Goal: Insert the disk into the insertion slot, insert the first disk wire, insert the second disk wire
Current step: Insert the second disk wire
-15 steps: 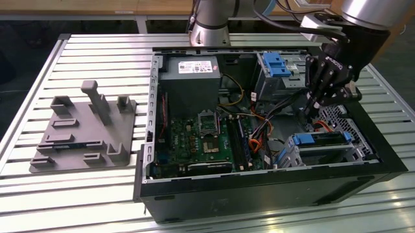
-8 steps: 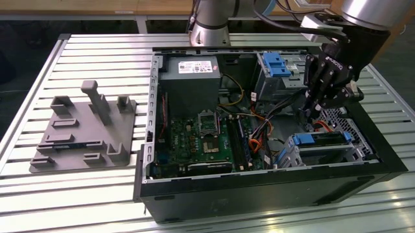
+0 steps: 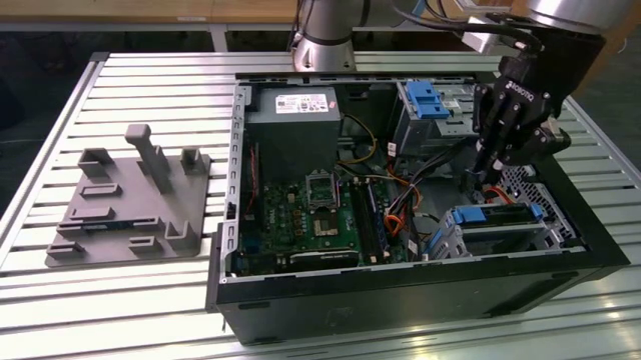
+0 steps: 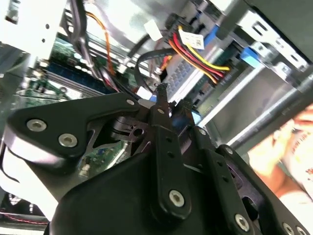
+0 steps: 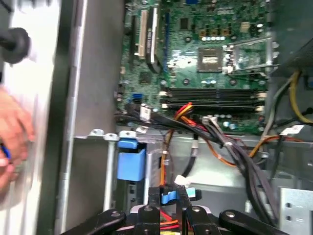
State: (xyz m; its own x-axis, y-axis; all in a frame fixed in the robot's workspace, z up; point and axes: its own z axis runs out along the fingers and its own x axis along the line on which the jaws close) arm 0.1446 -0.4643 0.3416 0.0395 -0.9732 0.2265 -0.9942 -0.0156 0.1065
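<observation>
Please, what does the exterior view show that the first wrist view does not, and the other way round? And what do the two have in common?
Exterior view's own: the grey fixture plate on the slatted table, the whole black case, and the disk in its blue carrier, sitting in the insertion slot. First wrist view's own: a person's hand beside the case wall. Shared: the green motherboard, the wire bundle and the robot's hand inside the case.
</observation>
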